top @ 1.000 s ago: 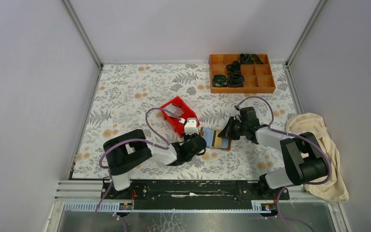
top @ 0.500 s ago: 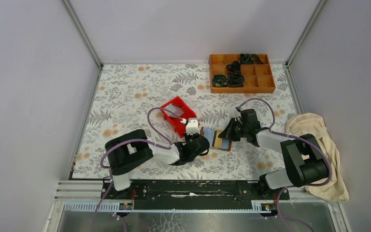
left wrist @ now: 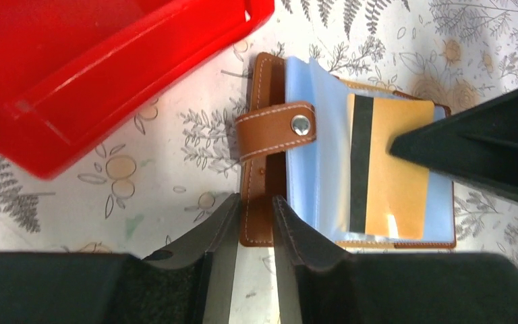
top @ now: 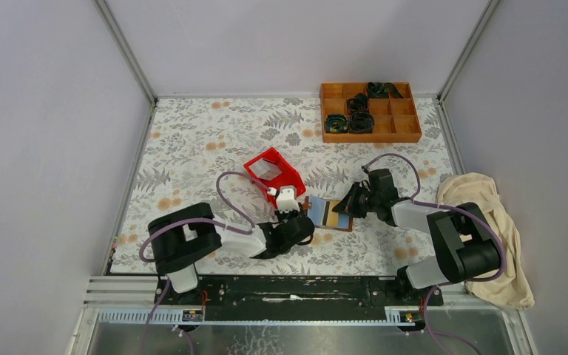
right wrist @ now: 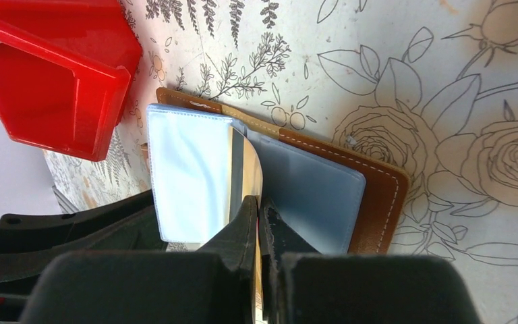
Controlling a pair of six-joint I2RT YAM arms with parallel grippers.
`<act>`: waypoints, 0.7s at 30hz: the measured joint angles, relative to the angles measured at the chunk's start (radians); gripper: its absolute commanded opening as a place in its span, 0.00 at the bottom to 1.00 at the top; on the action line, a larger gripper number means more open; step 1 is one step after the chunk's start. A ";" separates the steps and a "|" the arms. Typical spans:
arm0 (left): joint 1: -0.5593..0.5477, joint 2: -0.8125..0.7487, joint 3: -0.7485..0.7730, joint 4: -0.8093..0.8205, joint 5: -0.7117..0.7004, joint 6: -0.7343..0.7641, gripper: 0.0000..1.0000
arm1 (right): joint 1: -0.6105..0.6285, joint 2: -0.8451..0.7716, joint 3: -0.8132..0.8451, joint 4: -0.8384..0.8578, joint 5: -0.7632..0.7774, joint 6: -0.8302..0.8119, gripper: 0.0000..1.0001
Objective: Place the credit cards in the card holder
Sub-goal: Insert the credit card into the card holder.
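The brown card holder (top: 319,211) lies open on the table, its blue-grey lining up and its snap strap (left wrist: 276,129) folded over. My left gripper (top: 301,217) is opening at its brown near-left edge (left wrist: 257,206). My right gripper (top: 347,205) is shut on the gold-tan credit card (left wrist: 394,169), which has a black stripe and lies over the lining. In the right wrist view the gripper (right wrist: 259,206) holds the card (right wrist: 252,172) edge-on between two clear sleeves of the holder (right wrist: 378,196). A pale flat card-like thing (top: 266,170) lies in the red bin.
The red plastic bin (top: 285,180) sits just behind and left of the card holder, close to my left gripper. An orange compartment tray (top: 384,135) with black items stands at the back right. A beige cloth (top: 488,214) lies at the right edge.
My left gripper has let go of the card holder; my right has stayed on the gold card. My left arm has shifted slightly left; the card holder and my right gripper have hardly moved.
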 measured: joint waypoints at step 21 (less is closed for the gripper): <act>-0.015 -0.063 -0.142 0.103 0.002 -0.217 0.26 | 0.000 0.010 -0.008 0.026 -0.023 0.010 0.00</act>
